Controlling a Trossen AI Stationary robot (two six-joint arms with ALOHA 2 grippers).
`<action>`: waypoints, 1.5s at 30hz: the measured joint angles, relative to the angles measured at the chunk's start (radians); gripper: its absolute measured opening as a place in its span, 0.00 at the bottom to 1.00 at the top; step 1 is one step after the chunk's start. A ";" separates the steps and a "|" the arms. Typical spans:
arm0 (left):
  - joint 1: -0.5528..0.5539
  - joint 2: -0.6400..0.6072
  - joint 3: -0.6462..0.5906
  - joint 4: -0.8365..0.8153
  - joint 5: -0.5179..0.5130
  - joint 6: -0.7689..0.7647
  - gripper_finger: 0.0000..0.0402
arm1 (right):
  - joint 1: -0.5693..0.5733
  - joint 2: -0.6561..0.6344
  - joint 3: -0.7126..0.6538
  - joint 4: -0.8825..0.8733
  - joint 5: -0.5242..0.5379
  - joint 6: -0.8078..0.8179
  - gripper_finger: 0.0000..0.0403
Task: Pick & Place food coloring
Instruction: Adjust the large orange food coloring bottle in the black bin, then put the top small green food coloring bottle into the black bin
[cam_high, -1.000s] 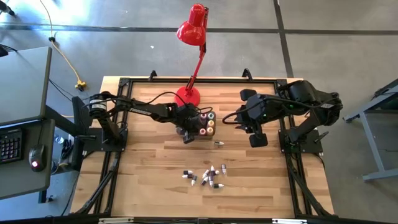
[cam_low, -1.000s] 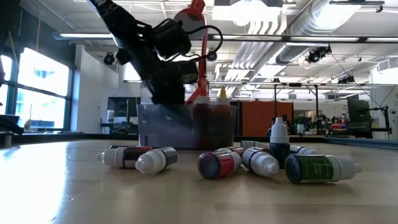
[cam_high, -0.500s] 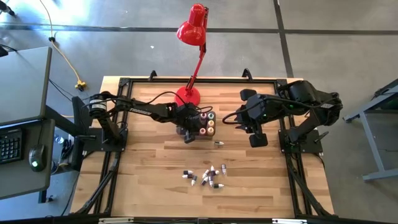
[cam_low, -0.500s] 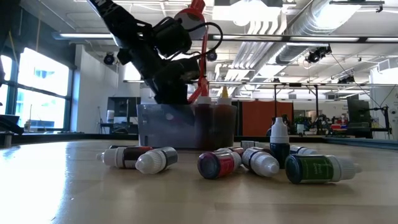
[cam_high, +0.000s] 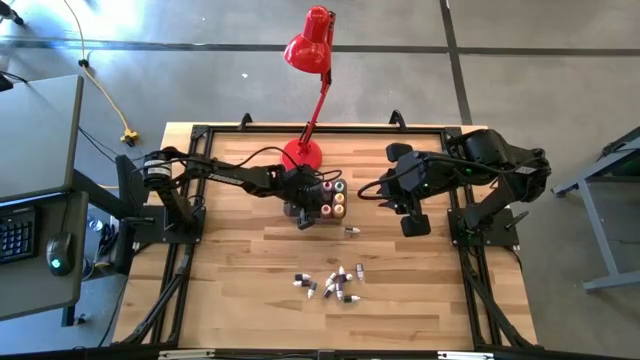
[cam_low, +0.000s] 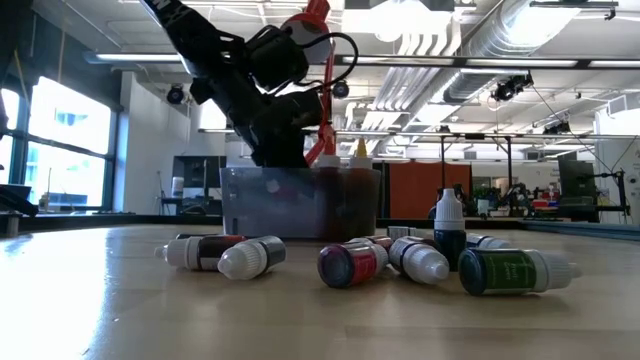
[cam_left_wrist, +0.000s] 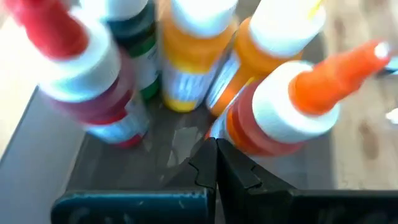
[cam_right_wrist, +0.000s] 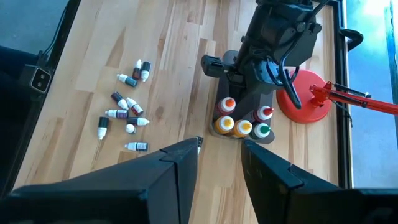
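The left gripper (cam_left_wrist: 216, 163), fingers pressed together and empty, dips into the grey tub (cam_high: 318, 203) among upright food coloring bottles (cam_left_wrist: 283, 102), caps up. The right gripper (cam_right_wrist: 219, 163) hovers half open, empty. Other bottles (cam_high: 335, 282) lie flat mid-table, pointing various ways.

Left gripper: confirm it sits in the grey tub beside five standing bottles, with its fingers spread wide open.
One thing is wrong: the fingers are pressed shut, not spread, as the left wrist view shows. The rest holds: the left gripper is in the grey tub beside the five standing bottles.
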 joint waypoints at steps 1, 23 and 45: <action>0.000 0.000 0.000 -0.013 -0.019 0.000 0.00 | 0.000 0.000 0.000 0.000 0.000 0.000 0.29; -0.020 -0.465 0.067 -0.368 0.250 -0.069 0.00 | -0.002 -0.003 -0.796 0.528 -0.066 0.110 0.29; -0.487 -0.221 0.066 -0.436 -0.156 -0.373 0.35 | 0.016 -0.005 -1.128 0.844 -0.094 0.262 0.29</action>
